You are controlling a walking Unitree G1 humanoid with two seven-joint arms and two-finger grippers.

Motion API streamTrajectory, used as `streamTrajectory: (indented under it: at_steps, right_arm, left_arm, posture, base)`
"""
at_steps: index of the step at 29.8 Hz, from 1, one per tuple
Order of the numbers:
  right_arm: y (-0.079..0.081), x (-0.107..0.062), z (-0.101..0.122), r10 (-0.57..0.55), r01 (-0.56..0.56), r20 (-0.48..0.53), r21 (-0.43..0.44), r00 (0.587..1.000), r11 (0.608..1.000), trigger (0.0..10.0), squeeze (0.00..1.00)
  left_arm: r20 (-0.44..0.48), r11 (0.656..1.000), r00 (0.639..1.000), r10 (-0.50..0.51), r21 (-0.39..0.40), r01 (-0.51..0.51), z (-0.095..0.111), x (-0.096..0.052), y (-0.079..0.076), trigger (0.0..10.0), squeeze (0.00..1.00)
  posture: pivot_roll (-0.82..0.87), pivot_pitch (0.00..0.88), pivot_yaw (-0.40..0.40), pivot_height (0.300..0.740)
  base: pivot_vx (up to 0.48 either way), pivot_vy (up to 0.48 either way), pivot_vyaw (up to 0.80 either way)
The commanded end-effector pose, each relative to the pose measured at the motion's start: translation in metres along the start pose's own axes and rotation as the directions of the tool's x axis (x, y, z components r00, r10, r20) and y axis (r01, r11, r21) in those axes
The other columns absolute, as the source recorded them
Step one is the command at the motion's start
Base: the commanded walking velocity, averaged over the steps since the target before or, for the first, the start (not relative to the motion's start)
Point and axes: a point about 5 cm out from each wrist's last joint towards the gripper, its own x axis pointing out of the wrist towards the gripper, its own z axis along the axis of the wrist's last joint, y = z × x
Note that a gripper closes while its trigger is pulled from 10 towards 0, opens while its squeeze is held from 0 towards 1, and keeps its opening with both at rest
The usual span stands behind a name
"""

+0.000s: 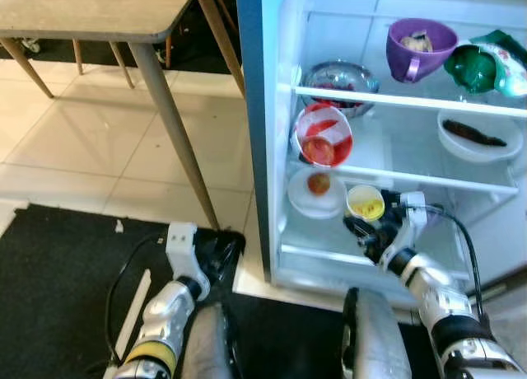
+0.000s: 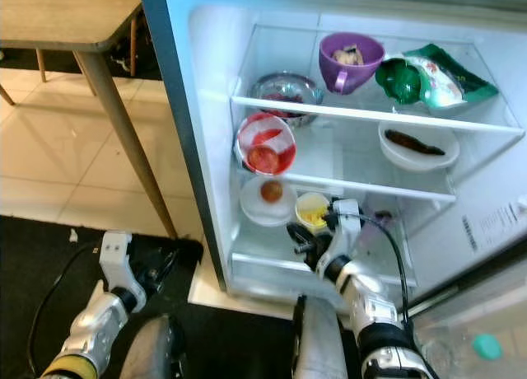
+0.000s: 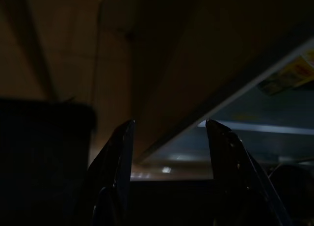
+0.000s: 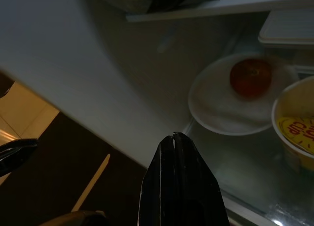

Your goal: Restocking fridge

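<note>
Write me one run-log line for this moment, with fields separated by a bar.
stage: fridge open | right gripper: jaws shut, empty, by yellow cup | left gripper: jaws open, idle low | plate with red fruit: lower shelf

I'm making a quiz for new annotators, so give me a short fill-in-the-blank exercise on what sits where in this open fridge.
1. The purple cup stands on the ___ shelf of the fridge.
2. The small white plate on the lowest shelf holds one ___ fruit.
3. Next to that plate stands a ___ cup.
4. The right gripper has its fingers ___, at the lowest shelf.

Missing words: top; red; yellow; shut
</note>
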Motion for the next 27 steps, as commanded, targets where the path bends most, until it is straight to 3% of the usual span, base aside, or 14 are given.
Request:
streamTrajectory:
  at_steps: [1,7,13,14,19,22,25,27]
  right_arm:
    - [-0.003,-0.007,-0.016,-0.034,0.035,-0.042,0.026,0.999,0.999,10.0,0.0]
    - [-0.012,-0.019,-0.035,-0.142,0.148,-0.1,0.052,0.985,0.988,10.0,0.0]
    - [-0.023,-0.035,-0.054,-0.279,0.296,-0.181,0.075,0.943,0.952,10.0,0.0]
    - [-0.026,-0.047,-0.067,-0.332,0.36,-0.229,0.091,0.915,0.929,10.0,0.0]
    - [-0.029,-0.06,-0.08,-0.365,0.405,-0.263,0.116,0.893,0.907,10.0,0.0]
    - [-0.03,-0.073,-0.093,-0.389,0.442,-0.305,0.13,0.869,0.887,10.0,0.0]
    - [-0.03,-0.077,-0.097,-0.397,0.456,-0.318,0.135,0.861,0.88,10.0,0.0]
    - [-0.029,-0.085,-0.106,-0.42,0.49,-0.357,0.131,0.834,0.862,10.0,0.0]
  left_arm:
    - [-0.061,0.998,0.996,0.058,0.011,-0.058,-0.011,-0.011,0.013,10.0,0.0]
    - [-0.148,0.992,0.981,0.125,0.007,-0.125,-0.029,-0.024,0.024,10.0,0.0]
    - [-0.225,0.983,0.958,0.178,0.004,-0.182,-0.045,-0.038,0.031,10.0,0.0]
    - [-0.291,0.972,0.93,0.224,0.0,-0.234,-0.059,-0.052,0.037,10.0,0.0]
    - [-0.362,0.957,0.892,0.269,-0.001,-0.289,-0.075,-0.069,0.042,10.0,0.0]
    - [-0.432,0.941,0.849,0.306,0.0,-0.339,-0.093,-0.087,0.044,10.0,0.0]
    - [-0.447,0.938,0.839,0.311,0.0,-0.348,-0.096,-0.091,0.044,10.0,0.0]
    - [-0.48,0.928,0.815,0.325,-0.001,-0.371,-0.104,-0.098,0.043,10.0,0.0]
  posture:
    - [0.01,0.099,0.019,0.629]
    - [0.01,0.089,0.023,0.654]
    - [0.01,0.087,0.024,0.658]
    - [0.01,0.082,0.027,0.658]
    - [0.01,0.078,0.027,0.658]
    - [0.01,0.073,0.03,0.678]
    - [0.0,0.07,0.029,0.683]
    - [0.0,0.064,0.027,0.698]
  base:
    - [0.0,0.0,0.0]
    - [0.0,0.0,0.0]
    - [0.0,0.0,0.0]
    - [0.0,0.0,0.0]
    - [0.0,0.0,0.0]
    - [0.0,0.0,0.0]
    - [0.0,0.0,0.0]
    - [0.0,0.0,0.0]
